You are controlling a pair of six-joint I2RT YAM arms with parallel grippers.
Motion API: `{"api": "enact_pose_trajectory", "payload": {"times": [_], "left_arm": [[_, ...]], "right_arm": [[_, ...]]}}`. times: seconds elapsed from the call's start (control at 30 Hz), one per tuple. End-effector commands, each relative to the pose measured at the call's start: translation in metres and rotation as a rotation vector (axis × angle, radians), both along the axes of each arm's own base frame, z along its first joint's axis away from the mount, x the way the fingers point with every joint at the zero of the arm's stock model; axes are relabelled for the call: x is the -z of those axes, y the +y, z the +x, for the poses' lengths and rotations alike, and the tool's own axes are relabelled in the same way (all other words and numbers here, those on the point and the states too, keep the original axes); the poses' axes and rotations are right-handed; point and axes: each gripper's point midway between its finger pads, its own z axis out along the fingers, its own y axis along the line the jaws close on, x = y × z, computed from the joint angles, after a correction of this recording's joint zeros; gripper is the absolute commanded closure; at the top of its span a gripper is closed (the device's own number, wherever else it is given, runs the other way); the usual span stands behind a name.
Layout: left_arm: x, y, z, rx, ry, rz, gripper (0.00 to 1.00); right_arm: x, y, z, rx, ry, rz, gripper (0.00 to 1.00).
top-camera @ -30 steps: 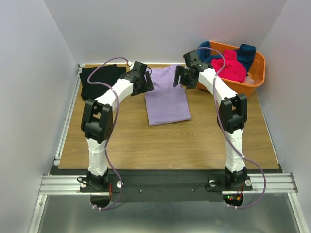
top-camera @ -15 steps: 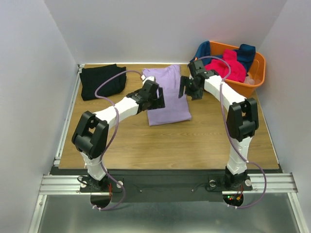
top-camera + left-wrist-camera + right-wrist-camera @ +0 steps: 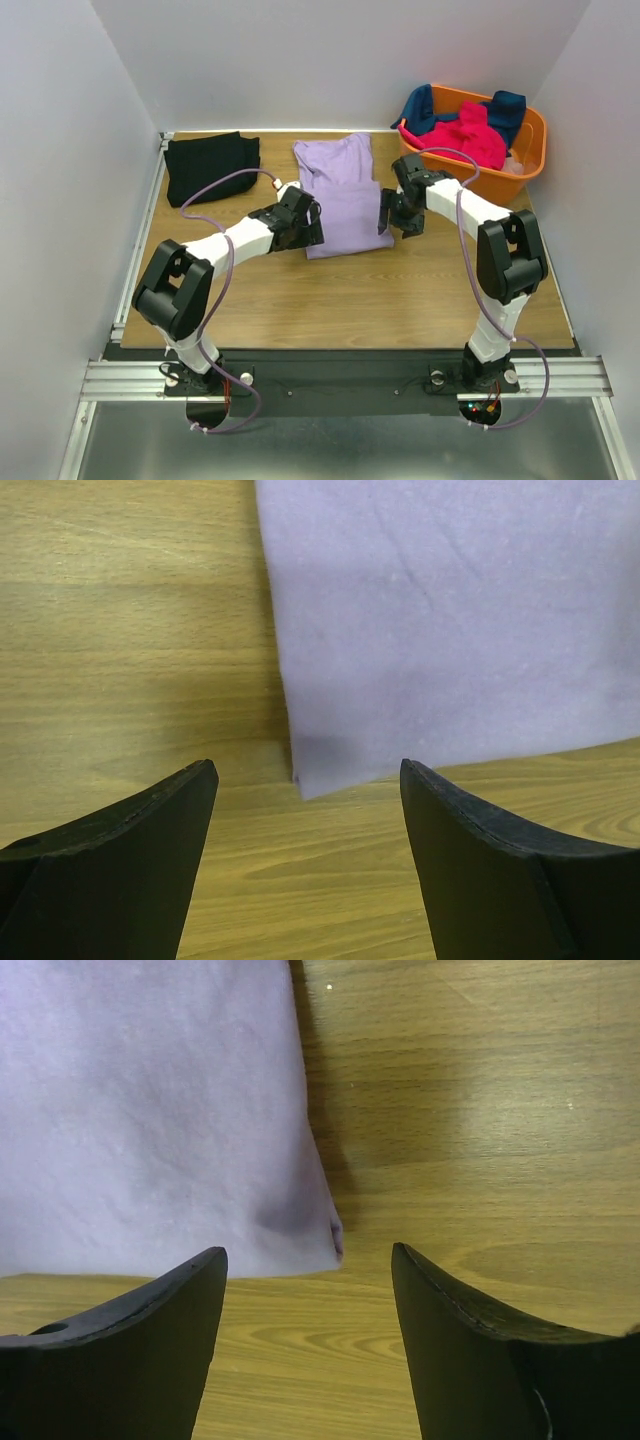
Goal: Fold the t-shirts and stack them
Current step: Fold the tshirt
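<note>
The wooden table (image 3: 300,290) carries a lavender t-shirt (image 3: 340,195), folded to a long strip and lying flat. An orange basket (image 3: 535,130) stands to the shirt's right, toward its far end. A folded black t-shirt (image 3: 210,165) lies well apart to its left, also toward the far end. In the basket a hot-pink t-shirt (image 3: 465,135) is heaped, with a dark teal-blue t-shirt (image 3: 505,108) behind it, hanging over the rim.

The left gripper (image 3: 310,225) is low at the lavender shirt's near left corner. Its fingers are spread wide and hold nothing, and the corner lies just ahead of the gap in the wrist view (image 3: 305,767). The right gripper (image 3: 392,215) is at the near right corner, its fingers likewise parted and empty, with that slightly lifted corner just ahead of the gap (image 3: 310,1250).
</note>
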Motion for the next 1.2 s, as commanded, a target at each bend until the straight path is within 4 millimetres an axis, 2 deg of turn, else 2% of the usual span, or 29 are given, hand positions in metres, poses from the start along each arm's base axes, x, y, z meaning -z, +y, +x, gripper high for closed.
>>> {"api": "enact_pose_trajectory", "payload": {"times": [0.0, 0.27, 0.43, 0.7, 0.8, 0.9, 1.07, 1.17], "left_arm": [[-0.016, 0.002, 0.0, -0.029, -0.049, -0.029, 0.15], [-0.003, 0.01, -0.012, -0.051, -0.017, -0.027, 0.15], [0.001, 0.015, -0.019, -0.065, -0.008, -0.026, 0.15], [0.005, 0.02, -0.026, -0.072, 0.001, -0.023, 0.15], [0.008, 0.022, -0.028, -0.078, 0.009, -0.02, 0.15], [0.009, 0.023, -0.03, -0.084, 0.011, -0.027, 0.15], [0.007, 0.016, -0.029, -0.07, 0.003, -0.059, 0.15], [0.009, 0.014, -0.03, -0.067, 0.009, -0.064, 0.16]], "right_arm": [[-0.01, 0.003, 0.016, 0.018, -0.081, 0.032, 0.28], [0.021, -0.002, -0.003, 0.018, -0.012, 0.008, 0.36], [0.029, -0.011, -0.011, 0.035, 0.005, -0.023, 0.39], [0.044, -0.01, -0.016, 0.027, 0.04, -0.025, 0.48], [0.047, -0.009, -0.015, 0.027, 0.043, -0.021, 0.56], [0.046, -0.001, -0.02, 0.008, 0.062, 0.024, 0.66], [0.049, 0.001, -0.025, 0.004, 0.079, 0.036, 0.93], [0.051, 0.001, -0.028, 0.001, 0.088, 0.042, 0.97]]}}
